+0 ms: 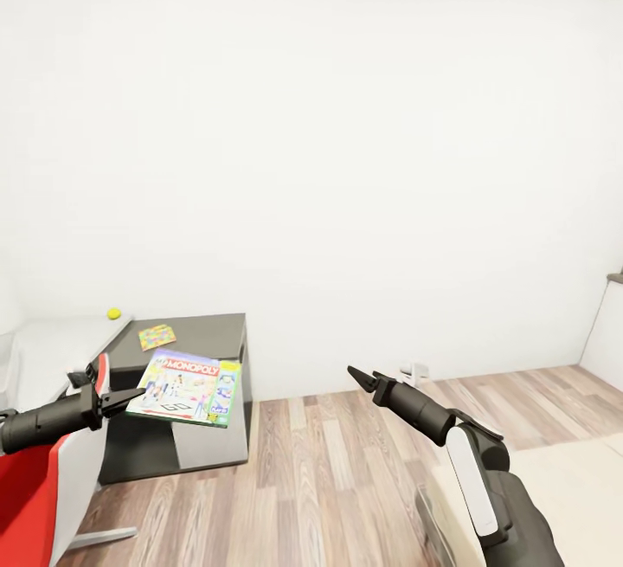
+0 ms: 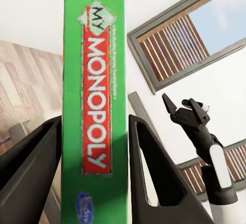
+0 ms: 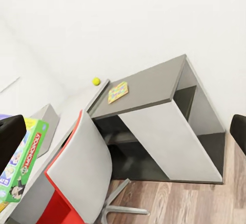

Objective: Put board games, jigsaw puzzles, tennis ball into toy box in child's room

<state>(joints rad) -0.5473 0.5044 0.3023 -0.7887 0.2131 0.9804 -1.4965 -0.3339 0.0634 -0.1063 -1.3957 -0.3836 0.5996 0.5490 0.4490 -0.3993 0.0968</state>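
Note:
My left gripper (image 1: 130, 398) is shut on the edge of a white-and-green board game (image 1: 186, 387) printed "MONOPOLY", held level in the air in front of the table. In the left wrist view the box's green edge (image 2: 95, 106) is clamped between both fingers (image 2: 154, 172). The table's pale slab top (image 1: 52, 346) carries the yellow tennis ball (image 1: 113, 313). A small yellow, green and red flat box (image 1: 157, 337) lies on the lower dark section (image 1: 208, 333). My right gripper (image 1: 362, 375) hangs open and holds nothing over the floor; its fingers (image 3: 10, 142) stand wide apart.
A red and grey chair (image 1: 35, 489) stands right under my left arm, against the table. The beige bed (image 1: 571, 480) lies at the lower right beside my right arm. Wood floor (image 1: 320, 472) stretches between table and bed. A white wall (image 1: 346, 160) runs behind.

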